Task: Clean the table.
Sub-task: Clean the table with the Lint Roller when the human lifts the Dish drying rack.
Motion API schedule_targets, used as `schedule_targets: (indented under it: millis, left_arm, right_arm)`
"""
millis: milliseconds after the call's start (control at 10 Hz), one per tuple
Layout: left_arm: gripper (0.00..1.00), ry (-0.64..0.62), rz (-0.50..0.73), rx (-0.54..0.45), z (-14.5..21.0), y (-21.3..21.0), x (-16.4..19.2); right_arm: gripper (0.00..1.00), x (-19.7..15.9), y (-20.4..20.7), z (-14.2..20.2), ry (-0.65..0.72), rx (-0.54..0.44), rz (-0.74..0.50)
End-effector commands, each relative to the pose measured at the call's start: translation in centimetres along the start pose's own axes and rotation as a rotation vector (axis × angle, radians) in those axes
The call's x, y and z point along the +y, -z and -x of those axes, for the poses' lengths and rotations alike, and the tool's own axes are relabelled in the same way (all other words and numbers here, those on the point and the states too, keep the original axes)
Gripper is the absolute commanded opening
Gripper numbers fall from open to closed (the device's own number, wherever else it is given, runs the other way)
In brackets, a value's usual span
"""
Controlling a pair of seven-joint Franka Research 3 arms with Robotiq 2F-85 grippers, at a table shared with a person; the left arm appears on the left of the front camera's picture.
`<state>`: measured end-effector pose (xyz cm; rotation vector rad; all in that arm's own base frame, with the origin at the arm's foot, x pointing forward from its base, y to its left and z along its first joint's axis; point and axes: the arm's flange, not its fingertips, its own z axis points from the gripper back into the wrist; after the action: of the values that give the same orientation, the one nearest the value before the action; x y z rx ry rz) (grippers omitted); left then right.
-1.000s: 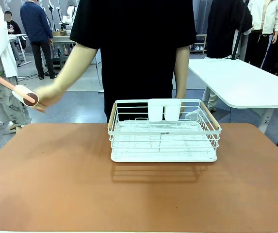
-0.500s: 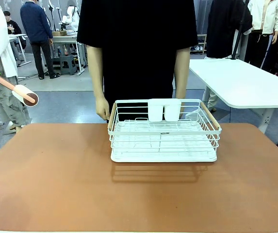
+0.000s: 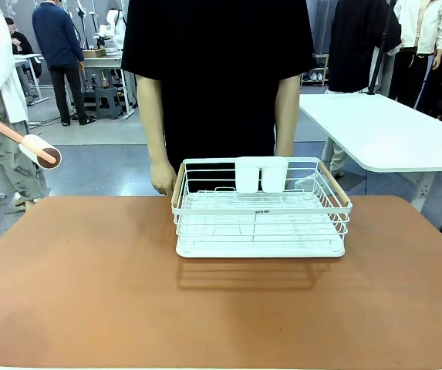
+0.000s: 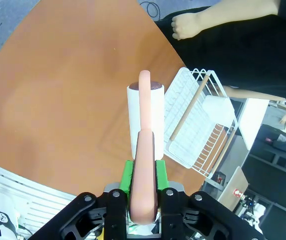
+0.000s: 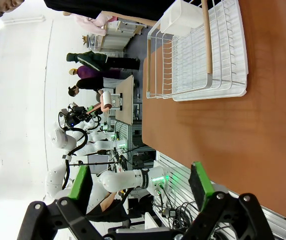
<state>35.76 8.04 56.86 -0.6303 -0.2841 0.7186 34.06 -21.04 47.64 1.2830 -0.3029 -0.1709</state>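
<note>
Grips a lint roller [image 4: 145, 115] by its pink handle in the left tool [image 4: 143, 175], green pads pressed to both sides, roll raised clear of the reddish-brown surface [image 3: 89, 285] at its left side. Spreads the right tool [image 5: 141, 181] wide over the same surface, empty. Carries a white wire rack [image 3: 261, 223] at the far middle, a person's hand [image 3: 162, 179] just beside its left corner.

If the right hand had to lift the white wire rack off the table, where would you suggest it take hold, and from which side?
Probably the wooden handle at the rack's right end, approached from above with the open right hand straddling the bar: it sits along the top rim, exposed and nearest that arm.
</note>
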Motion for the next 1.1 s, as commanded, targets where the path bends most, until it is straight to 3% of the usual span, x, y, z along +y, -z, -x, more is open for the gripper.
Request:
schedule_targets:
  millis: [0, 1000]
  left_arm:
    - [0.0, 0.001, 0.002, -0.004, 0.06, -0.17, -0.05]
    - [0.0, 0.001, 0.002, -0.004, 0.06, -0.17, -0.05]
  right_arm:
    - [1.0, 0.13, -0.15, 0.24, -0.008, 0.002, -0.01]
    - [1.0, 0.13, -0.15, 0.24, -0.008, 0.002, -0.01]
